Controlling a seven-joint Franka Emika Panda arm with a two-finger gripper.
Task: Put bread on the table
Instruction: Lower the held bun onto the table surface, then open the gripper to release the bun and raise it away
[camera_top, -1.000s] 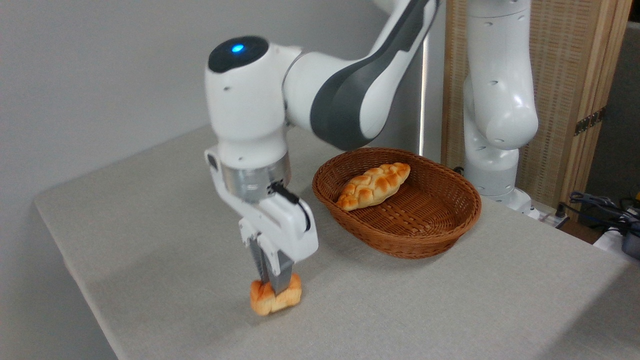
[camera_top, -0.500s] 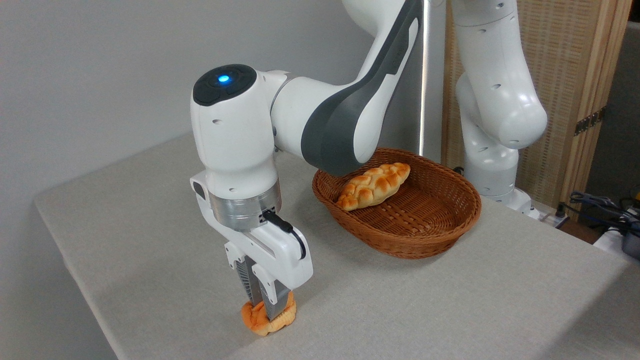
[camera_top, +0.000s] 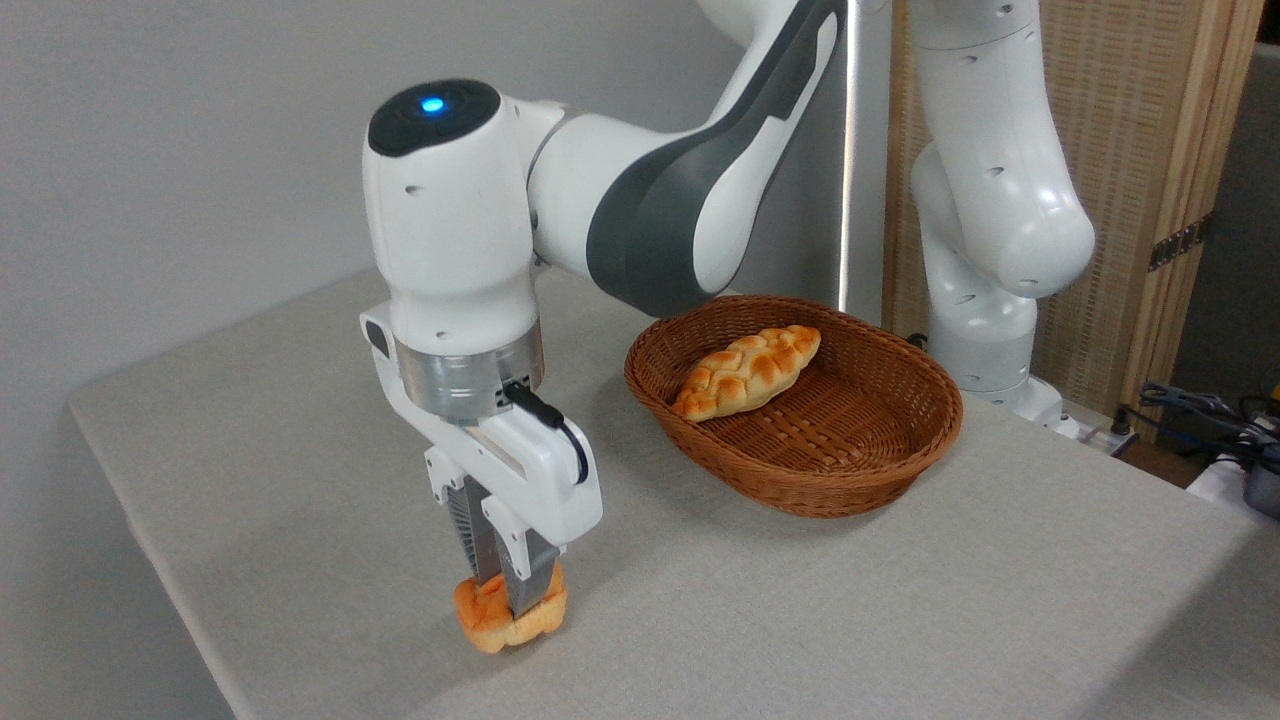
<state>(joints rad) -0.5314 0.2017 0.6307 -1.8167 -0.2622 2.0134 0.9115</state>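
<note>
The gripper (camera_top: 505, 590) points straight down, its 2 fingers clamped on the bread (camera_top: 508, 618); the bun sits directly beneath them, near the table's (camera_top: 800, 610) front-left edge; it seems to touch the cloth, though contact is hard to confirm; release needs only opening.

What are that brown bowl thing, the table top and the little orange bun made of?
The basket looks like woven wicker: brown strands cross all over its wall and rim. The table seems covered in a matte light-grey cloth with a fine weave. The bread, pinched in the gripper, has a glossy orange crust; whether it is real dough or a plastic or foam model cannot be told.
</note>
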